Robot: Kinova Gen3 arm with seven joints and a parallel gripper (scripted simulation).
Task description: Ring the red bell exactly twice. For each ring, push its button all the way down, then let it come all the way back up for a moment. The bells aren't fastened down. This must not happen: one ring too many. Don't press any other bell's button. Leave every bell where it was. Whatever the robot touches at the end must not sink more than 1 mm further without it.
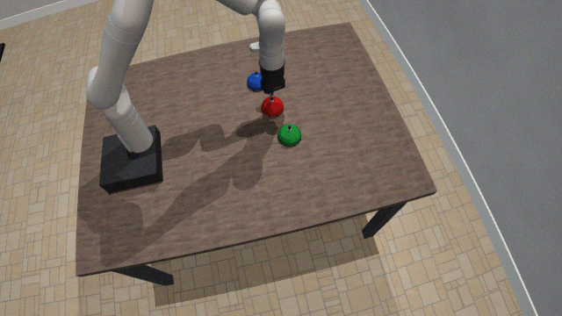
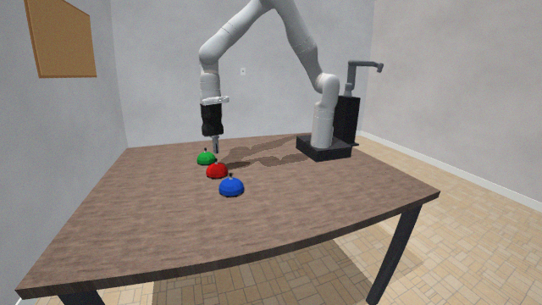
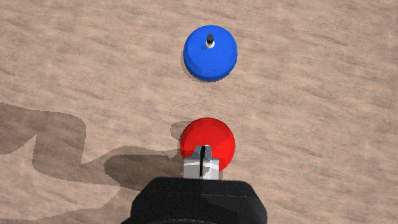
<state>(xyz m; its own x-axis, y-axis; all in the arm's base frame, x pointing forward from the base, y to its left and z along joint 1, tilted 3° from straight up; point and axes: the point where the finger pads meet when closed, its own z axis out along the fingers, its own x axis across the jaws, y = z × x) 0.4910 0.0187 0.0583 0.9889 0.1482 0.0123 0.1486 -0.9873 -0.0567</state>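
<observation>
The gripper [image 3: 201, 167] points straight down with its fingers pressed together, gripping nothing. The red bell [image 3: 207, 141] sits directly beneath the fingertips, upright on the table [image 1: 351, 145], dome up, its button hidden behind the fingers. Just beyond stands the blue bell [image 3: 210, 53]; the green bell [image 1: 289, 135] is on the opposite side.

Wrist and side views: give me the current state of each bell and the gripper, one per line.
Red bell: upright on the table, closed fingertips directly above its button; contact cannot be told.
Blue bell: upright, button up, untouched.
Green bell: upright, button up, untouched.
Gripper: shut, holding nothing, pointing straight down.
</observation>
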